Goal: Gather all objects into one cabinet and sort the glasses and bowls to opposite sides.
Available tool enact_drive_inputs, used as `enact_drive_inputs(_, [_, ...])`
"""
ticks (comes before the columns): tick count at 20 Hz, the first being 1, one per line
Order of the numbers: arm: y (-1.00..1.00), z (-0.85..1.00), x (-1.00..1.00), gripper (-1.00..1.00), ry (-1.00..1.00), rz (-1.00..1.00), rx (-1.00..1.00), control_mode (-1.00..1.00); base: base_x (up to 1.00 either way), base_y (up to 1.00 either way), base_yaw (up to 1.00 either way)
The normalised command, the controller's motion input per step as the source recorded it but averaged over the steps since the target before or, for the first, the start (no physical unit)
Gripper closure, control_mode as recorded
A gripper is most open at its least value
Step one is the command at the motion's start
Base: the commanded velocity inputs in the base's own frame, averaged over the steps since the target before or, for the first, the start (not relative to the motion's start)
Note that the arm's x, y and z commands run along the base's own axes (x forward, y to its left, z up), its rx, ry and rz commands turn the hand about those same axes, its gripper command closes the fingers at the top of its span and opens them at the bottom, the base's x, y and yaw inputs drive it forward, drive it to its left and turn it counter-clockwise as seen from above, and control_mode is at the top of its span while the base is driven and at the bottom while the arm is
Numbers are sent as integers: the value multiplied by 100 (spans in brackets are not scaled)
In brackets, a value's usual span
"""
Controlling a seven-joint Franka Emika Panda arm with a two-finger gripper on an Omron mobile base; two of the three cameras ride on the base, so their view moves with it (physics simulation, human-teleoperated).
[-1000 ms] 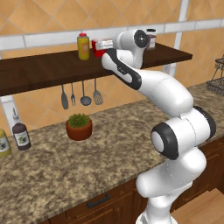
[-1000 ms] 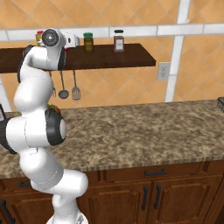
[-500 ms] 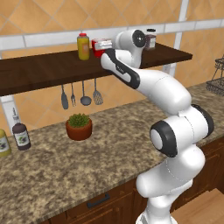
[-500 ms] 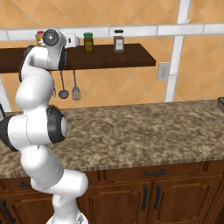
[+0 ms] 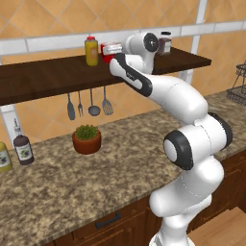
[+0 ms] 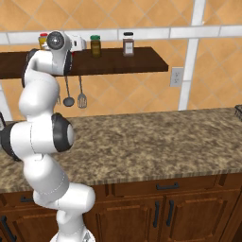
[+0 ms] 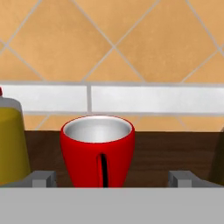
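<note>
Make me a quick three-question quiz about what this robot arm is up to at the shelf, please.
1. True or false: the gripper is shut on the red cup.
2. What stands right beside the red cup on the wall shelf? A) yellow jar B) potted plant C) spatula
3. Fill in: the potted plant sits on the ____.

Key: 1 false, the fingers stand open either side of it. 2 A. 3 counter.
</note>
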Motion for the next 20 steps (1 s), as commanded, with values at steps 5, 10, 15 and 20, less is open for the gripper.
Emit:
enact_drive_inputs(5, [5, 0, 10, -100, 0, 0, 0, -100, 0, 0, 0])
enact_drive_inputs(10, [12, -4, 8, -100, 0, 0, 0, -100, 0, 0, 0])
enact_drive_inputs(15, [15, -12, 2, 100, 3, 0, 0, -100, 0, 0, 0])
enact_drive_inputs(20, [0, 0, 0, 100, 0, 0, 4, -100, 0, 0, 0])
